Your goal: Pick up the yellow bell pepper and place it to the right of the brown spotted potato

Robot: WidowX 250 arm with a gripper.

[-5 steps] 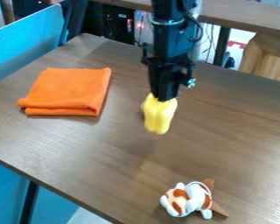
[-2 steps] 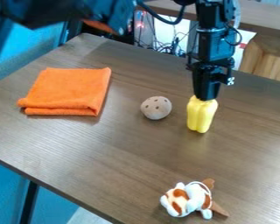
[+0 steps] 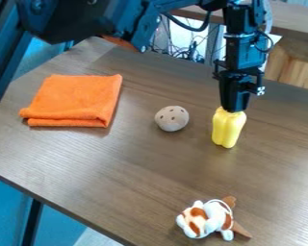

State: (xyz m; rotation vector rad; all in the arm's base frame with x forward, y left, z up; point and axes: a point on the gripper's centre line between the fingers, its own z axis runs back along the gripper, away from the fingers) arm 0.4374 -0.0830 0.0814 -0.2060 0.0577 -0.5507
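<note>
The black gripper (image 3: 234, 106) hangs at the right of the table's middle, shut on the top of a yellow pepper-like object (image 3: 228, 128) that points downward. Whether the yellow object touches the tabletop I cannot tell. To its left lies a beige ball with dark holes (image 3: 172, 118). Farther left is a folded orange cloth (image 3: 74, 101). A white and brown plush toy (image 3: 209, 219) lies near the front edge.
The brown wooden table (image 3: 127, 178) has its front-left edge running diagonally down. The arm's upper part spans the top left, above the table's back corner. Cables (image 3: 182, 45) and a wooden box (image 3: 295, 65) are behind the table.
Holding the yellow object, the gripper has moved to the right, which has uncovered the beige ball. The arm's upper part has come into view at the top left.
</note>
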